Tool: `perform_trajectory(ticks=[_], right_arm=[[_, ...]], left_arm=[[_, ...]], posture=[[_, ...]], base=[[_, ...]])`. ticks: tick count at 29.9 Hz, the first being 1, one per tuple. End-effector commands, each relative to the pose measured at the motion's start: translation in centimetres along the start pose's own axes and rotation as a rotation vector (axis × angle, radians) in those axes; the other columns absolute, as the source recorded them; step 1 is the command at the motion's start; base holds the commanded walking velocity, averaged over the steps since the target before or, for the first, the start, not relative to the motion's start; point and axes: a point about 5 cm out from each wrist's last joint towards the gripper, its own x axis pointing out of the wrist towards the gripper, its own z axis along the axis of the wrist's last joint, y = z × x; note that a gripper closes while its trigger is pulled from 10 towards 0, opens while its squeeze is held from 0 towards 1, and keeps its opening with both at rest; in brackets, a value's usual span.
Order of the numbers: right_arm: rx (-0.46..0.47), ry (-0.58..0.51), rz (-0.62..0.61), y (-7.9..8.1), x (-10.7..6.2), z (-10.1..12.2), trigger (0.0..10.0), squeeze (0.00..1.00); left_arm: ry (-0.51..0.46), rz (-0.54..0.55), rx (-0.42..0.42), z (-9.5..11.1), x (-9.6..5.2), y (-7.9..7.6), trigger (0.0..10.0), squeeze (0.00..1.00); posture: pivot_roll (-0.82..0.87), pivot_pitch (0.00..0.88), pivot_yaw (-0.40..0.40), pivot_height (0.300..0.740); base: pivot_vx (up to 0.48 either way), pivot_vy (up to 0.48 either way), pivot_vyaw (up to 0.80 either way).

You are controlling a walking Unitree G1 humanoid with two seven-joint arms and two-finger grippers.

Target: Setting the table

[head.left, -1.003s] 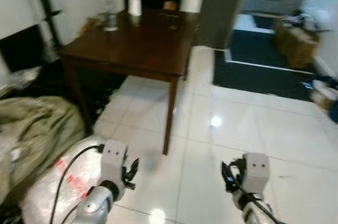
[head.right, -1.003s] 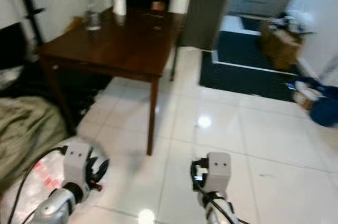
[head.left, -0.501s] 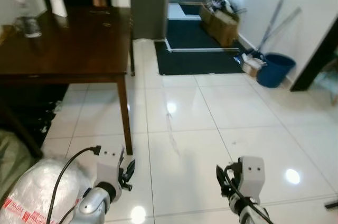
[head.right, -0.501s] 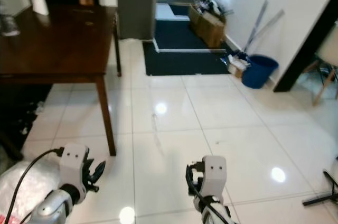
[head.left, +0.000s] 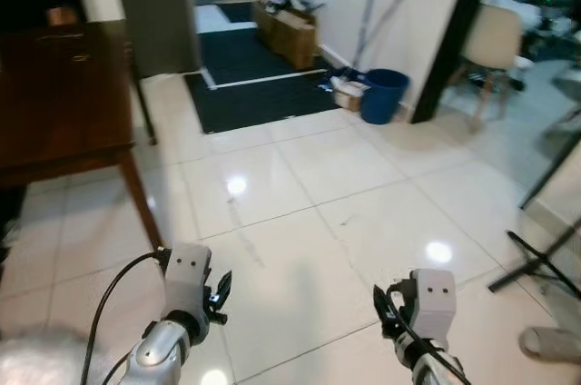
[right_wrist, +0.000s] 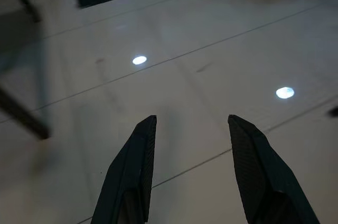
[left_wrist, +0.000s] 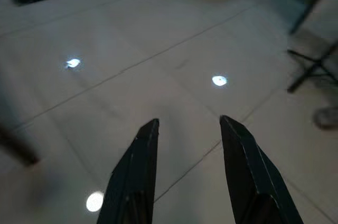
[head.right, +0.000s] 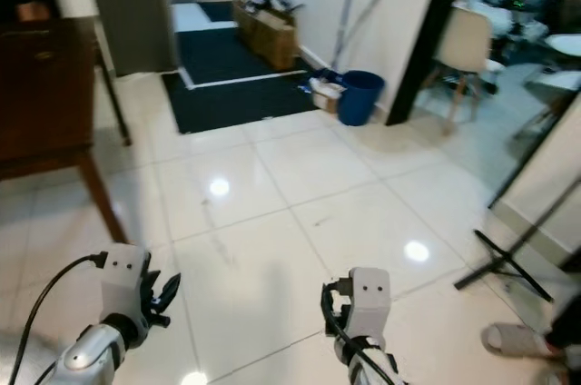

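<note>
The dark brown wooden table [head.left: 54, 103] stands at the far left, one leg on the white tiles; a small brown object [head.left: 62, 14] sits at its back edge. Both arms hang low in front of me above the floor. In the wrist views, my left gripper [left_wrist: 189, 122] and my right gripper [right_wrist: 192, 119] are open, with nothing but glossy white tile between the fingers. From the head they show as my left gripper [head.left: 221, 290] and my right gripper [head.left: 386, 308], well away from the table.
A dark mat [head.left: 254, 85] lies ahead, with a cardboard box [head.left: 290, 26] behind it. A blue bucket [head.left: 383, 94] and leaning poles stand by the white wall. A chair [head.left: 495, 49] is at far right; black stand legs [head.left: 545, 262] and a slipper [head.left: 549, 341] lie near right.
The whole view has swung to the right: the table has slid to the left edge, and the bucket, the chair and the stand have come into view. Both grippers stay open and low.
</note>
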Motion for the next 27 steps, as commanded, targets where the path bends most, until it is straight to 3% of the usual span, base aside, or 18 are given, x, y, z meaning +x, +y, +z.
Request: perform_trajectory(ticks=[1, 9, 13, 27], right_arm=[[0.011, 0.032, -0.006, 0.04, -0.32, -0.80, 10.0, 0.00], [0.003, 0.021, -0.005, 0.07, -0.28, -0.65, 10.0, 0.00], [-0.010, 0.001, 0.014, 0.40, -0.18, -0.41, 10.0, 0.00], [-0.011, -0.007, 0.029, 0.87, -0.26, -0.40, 10.0, 0.00]], left_arm=[[0.036, 0.015, 0.000, -0.88, -0.35, 0.53, 10.0, 0.00], [0.022, 0.019, 0.018, -0.74, -0.19, 0.56, 10.0, 0.00], [0.001, 0.038, 0.067, -0.61, 0.02, 0.65, 10.0, 0.00], [-0.018, 0.044, 0.096, -0.51, 0.48, 0.50, 10.0, 0.00]], posture=[[0.02, 0.068, 0.061, 0.740], [0.02, 0.067, 0.062, 0.740], [0.02, 0.067, 0.061, 0.740], [0.02, 0.068, 0.061, 0.740]], base=[[0.000, 0.000, -0.80], [0.000, 0.000, -0.80], [0.137, 0.000, 0.00], [0.480, 0.000, 0.00]])
